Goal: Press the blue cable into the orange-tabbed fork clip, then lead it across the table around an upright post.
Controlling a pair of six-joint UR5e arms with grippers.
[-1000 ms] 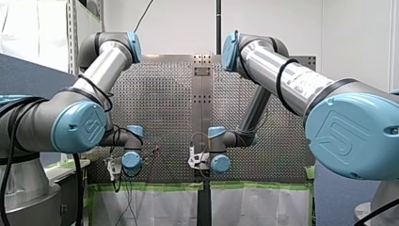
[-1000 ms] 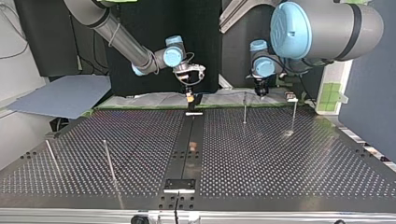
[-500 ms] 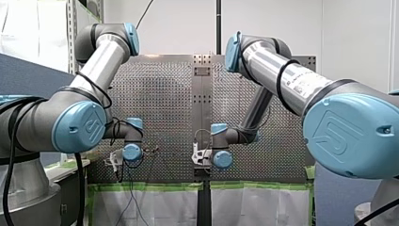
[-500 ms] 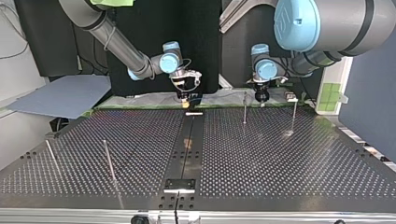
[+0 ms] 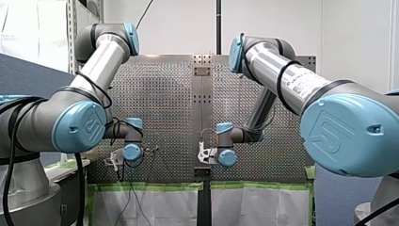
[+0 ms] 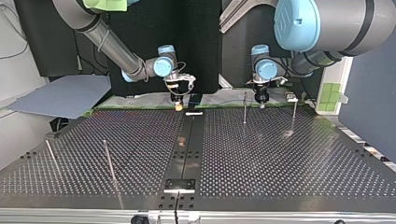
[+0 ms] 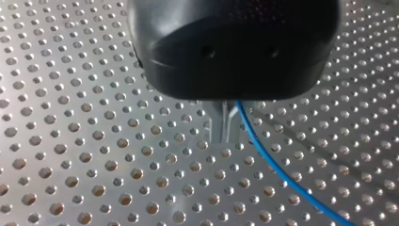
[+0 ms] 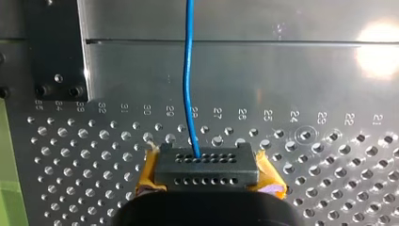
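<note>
1. At the top view's left, the two left-hand posts [image 6: 108,161] stand well apart from both arms. I judge they matter only later, when the cable is led across the desk [image 6: 280,177].
2. My right end effector [image 6: 178,106] hangs low over the far edge of the desk, just left of the dark middle strip [image 6: 187,154]. In its wrist view the fingers with yellow pads [image 8: 269,181] are closed on the blue cable [image 8: 188,70], which runs straight ahead from them over the plain plate. This grip should be firm, so that the cable does not slide when it is pressed.
3. The middle post [image 6: 244,108] stands between the two end effectors, nearer to my left one. The span of cable could catch on it, so the side on which it passes should be chosen on purpose.
4. My left end effector [image 6: 261,101] is just right of that post. In its wrist view the metal fingers [image 7: 221,125] stand close together and the cable comes out just at their side. I judge that it is pinched there, though the black body hides the contact.
5. The right-hand post [image 6: 294,114] stands further right. I cannot make out the orange-tabbed fork clip in any view. For the pressing, I would keep the span lightly taut, lay it in line with the fork's slot, and bring both arms straight down together.
</note>
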